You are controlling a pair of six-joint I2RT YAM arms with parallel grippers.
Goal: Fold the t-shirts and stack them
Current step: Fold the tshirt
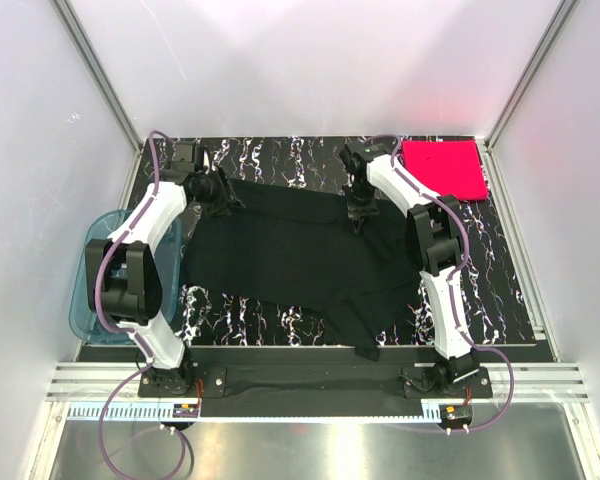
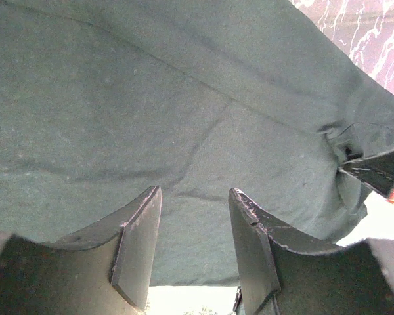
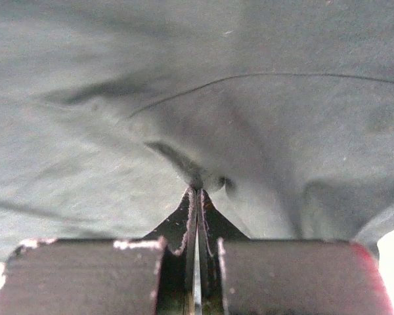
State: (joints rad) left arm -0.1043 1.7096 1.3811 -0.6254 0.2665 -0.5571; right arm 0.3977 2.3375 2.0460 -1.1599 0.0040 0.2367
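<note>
A large black t-shirt (image 1: 290,260) lies spread and wrinkled across the marbled mat, and one corner hangs over the near edge. A bright pink-red t-shirt (image 1: 445,168), folded square, sits at the back right corner. My left gripper (image 1: 228,203) is at the black shirt's back left edge. In the left wrist view this gripper (image 2: 194,193) is open, and dark cloth (image 2: 184,98) fills the view beyond its fingers. My right gripper (image 1: 358,222) is at the shirt's back right part. Seen from the right wrist, it (image 3: 197,188) is shut, pinching a puckered fold of the black cloth (image 3: 249,131).
A translucent blue plastic tub (image 1: 85,300) stands on the mat's left front part, beside the left arm. White walls with metal rails close in the back and both sides. The marbled mat (image 1: 280,155) shows bare behind the black shirt.
</note>
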